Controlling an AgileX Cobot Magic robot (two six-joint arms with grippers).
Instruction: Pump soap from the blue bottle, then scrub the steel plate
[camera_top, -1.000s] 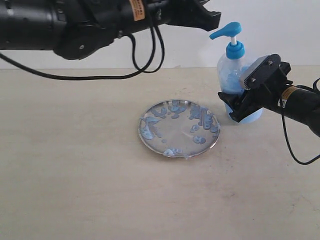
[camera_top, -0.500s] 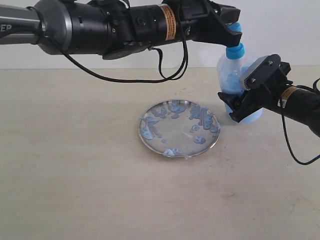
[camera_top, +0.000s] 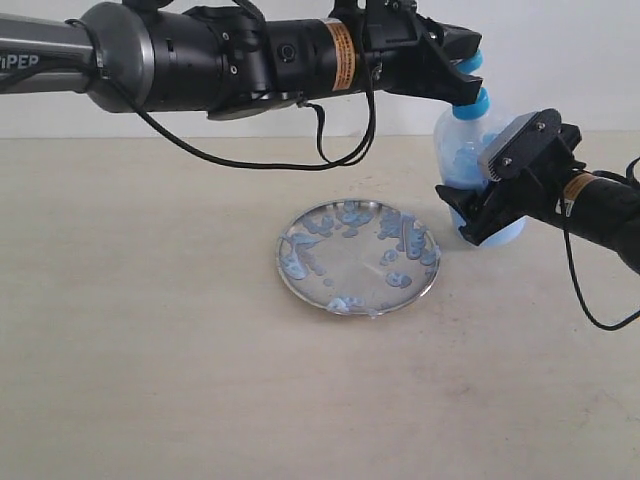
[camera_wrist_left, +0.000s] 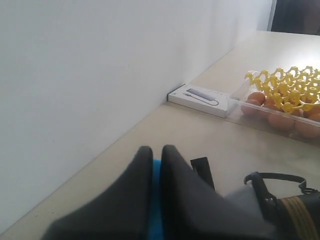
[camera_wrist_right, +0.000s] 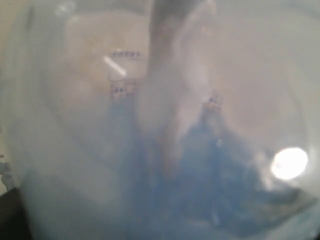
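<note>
Fingers (camera_top: 462, 222) of the right gripper (camera_top: 466, 210) clamp the blue bottle (camera_top: 456, 150) low on its body, just right of the steel plate (camera_top: 350, 262), which is speckled with soap (camera_top: 400, 238). Farther back, the left gripper (camera_top: 465, 75), fingers (camera_wrist_left: 132, 195) nearly together, rests on the pump head (camera_top: 474, 64).

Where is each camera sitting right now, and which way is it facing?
Exterior: off the arms, facing across the table to the wall; shows both arms, left gripper on the pump of the blue bottle, right gripper at its base, steel plate.
Left wrist: on the left arm, looking past its fingers along the wall toward a white box and eggs.
Right wrist: pressed against the bottle, blurred; no gripper visible.
Shared: the bottle appears in all three.
</note>
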